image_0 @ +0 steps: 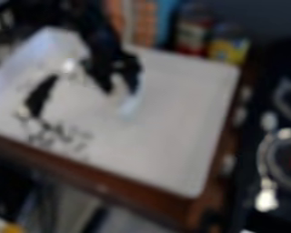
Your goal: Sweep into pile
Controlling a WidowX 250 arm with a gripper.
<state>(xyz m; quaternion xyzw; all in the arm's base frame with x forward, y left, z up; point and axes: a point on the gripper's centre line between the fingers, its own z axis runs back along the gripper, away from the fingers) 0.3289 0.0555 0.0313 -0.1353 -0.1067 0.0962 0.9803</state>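
Brown wood frames the near side of the surface [99, 187], and in the camera view a white tray [172, 141] with rounded corners lies on it. Behind the tray stand a red-labelled container [193, 32] and a yellow one [230, 48]; off to the right I see dark equipment with a round ring [288, 159] and a shiny metal fitting [267, 199].

Scattered dark bits [60, 132] lie towards the tray's near left corner, with a longer dark patch [41, 96] just beyond them; I can't tell whether that is one object or a clump. The bits look thin and light, so I expect them to skid or flick away under a quick push. Pinching them singly seems poor value; I'd rather press low and flat from their outer side and nudge them inward slowly.

The tool [123, 91] hangs over the tray's far half, well apart from the bits. I can't tell whether it is released or clenched. Just below it is a pale bluish piece [129, 108], perhaps a sweeping blade; if so, I'd hold it by its upper end, leaving the lower edge free to scrape.
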